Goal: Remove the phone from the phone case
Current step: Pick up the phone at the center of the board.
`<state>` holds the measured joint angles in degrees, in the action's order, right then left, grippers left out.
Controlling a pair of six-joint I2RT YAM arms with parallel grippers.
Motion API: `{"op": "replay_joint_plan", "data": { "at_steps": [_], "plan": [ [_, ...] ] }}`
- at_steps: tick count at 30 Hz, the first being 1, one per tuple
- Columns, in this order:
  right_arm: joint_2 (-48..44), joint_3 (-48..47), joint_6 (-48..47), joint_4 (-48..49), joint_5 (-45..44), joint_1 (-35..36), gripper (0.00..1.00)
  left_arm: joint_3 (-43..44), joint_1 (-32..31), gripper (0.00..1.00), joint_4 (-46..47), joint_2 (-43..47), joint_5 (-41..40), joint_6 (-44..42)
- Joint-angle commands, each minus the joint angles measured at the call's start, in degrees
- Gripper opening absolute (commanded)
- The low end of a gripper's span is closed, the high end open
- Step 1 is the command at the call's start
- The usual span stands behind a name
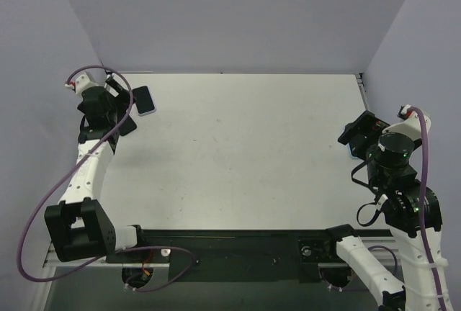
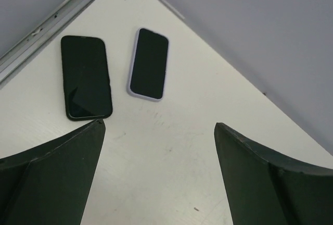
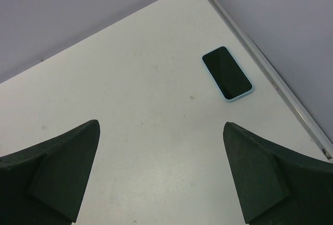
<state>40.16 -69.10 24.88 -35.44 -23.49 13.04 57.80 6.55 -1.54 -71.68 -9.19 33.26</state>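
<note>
**Tool state.** The left gripper [image 2: 158,125] has its fingers spread wide with nothing between them, and hangs above the table [image 2: 171,183]. The right gripper [image 3: 161,125] is likewise spread and empty.

**Task items.** A lavender-cased phone [image 2: 149,63] lies flat, screen up, in the upper centre of the left wrist view. A black phone [image 2: 86,76] lies just beside it on the left, not touching; whether it has a case cannot be told. A blue-cased phone [image 3: 227,73] lies flat at the upper right of the right wrist view, near the edge rail [image 3: 270,71].

**Hazards noted.**
1. Wrong target. Three handsets are present, at least two of them cased, and the task names only one. Either arm may commit to the wrong unit.
2. Failed grasp. Every phone lies flat on the surface, giving the fingers little edge to pinch. A closing grip is likely to skid over the smooth case.
3. Collateral contact. The black phone sits close enough that a descent onto the lavender one could nudge it.
4. Loss over the edge. The phones all rest near the table's border, so a push outward could jam one against the rail.
5. Incomplete separation. With one arm pulling alone, case and phone are likely to lift together.
</note>
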Motion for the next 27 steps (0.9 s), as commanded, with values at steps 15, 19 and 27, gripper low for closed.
{"op": "replay_joint_plan", "data": {
  "at_steps": [15,19,27],
  "plan": [
    [5.09,-1.99,0.78,0.46,4.49,-0.29,1.0,25.41,9.71,0.97,-20.33,-31.93,-0.92,-2.23],
    [8.43,-5.07,1.04,0.37,8.44,-0.21,1.0,32.88,9.45,0.97,-25.42,-40.02,-1.09,-2.5],
    [12.58,-7.55,-0.45,-1.39,9.43,0.15,1.0,44.84,6.99,0.97,-32.37,-49.52,-2.85,-5.66]
  ]
}}
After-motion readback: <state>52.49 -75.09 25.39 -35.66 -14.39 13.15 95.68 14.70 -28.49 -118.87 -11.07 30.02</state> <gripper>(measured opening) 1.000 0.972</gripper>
